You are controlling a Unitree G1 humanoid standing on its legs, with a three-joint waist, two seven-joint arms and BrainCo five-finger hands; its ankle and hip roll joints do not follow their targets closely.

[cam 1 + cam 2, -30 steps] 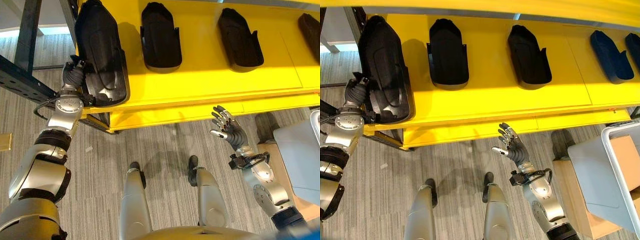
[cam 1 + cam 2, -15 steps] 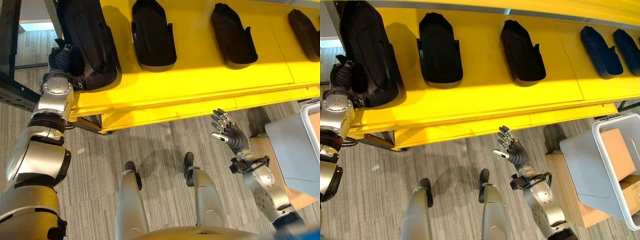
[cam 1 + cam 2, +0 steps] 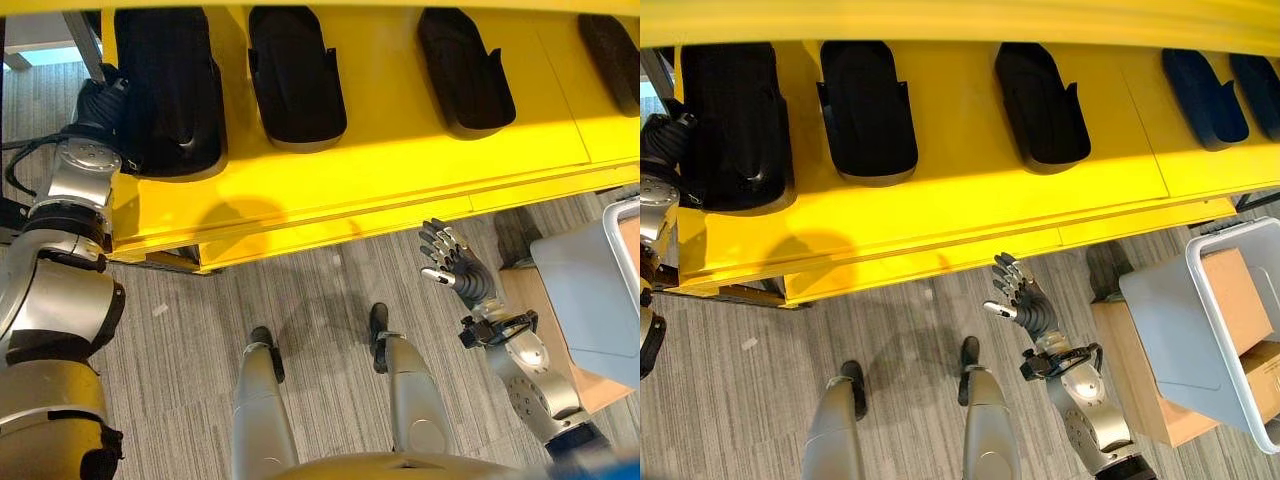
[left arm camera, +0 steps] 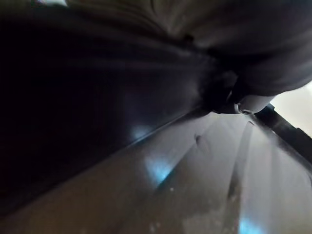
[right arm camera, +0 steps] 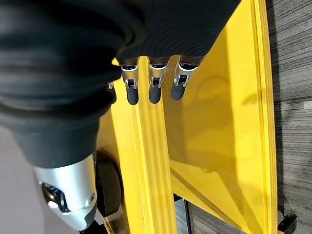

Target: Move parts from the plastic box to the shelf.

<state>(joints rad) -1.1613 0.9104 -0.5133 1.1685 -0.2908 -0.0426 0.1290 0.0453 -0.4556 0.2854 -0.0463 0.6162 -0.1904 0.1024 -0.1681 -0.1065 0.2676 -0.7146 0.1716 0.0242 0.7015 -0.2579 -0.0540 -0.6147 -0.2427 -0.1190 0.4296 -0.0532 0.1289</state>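
Note:
A long yellow shelf [image 3: 400,160] carries a row of black moulded parts. The leftmost black part [image 3: 170,95] lies at the shelf's left end, in line with the others. My left hand [image 3: 103,100] rests against that part's left side, its fingers hidden behind the part; the part's dark surface [image 4: 73,97] fills most of the left wrist view. My right hand [image 3: 1028,305] hangs open below the shelf's front edge, holding nothing, and its straight fingers [image 5: 153,90] show against the yellow edge. The grey plastic box [image 3: 1200,330] stands at the lower right.
Two more black parts [image 3: 295,75] [image 3: 465,70] lie mid-shelf, and two blue parts [image 3: 1203,95] at its right end. The plastic box sits on a cardboard carton [image 3: 1130,370] and holds a brown box [image 3: 1235,290]. Grey striped floor lies before the shelf.
The view has shifted. My left hand has moved the leftmost black part from hanging over the shelf's front corner fully onto the shelf. The right hand has stayed open in place.

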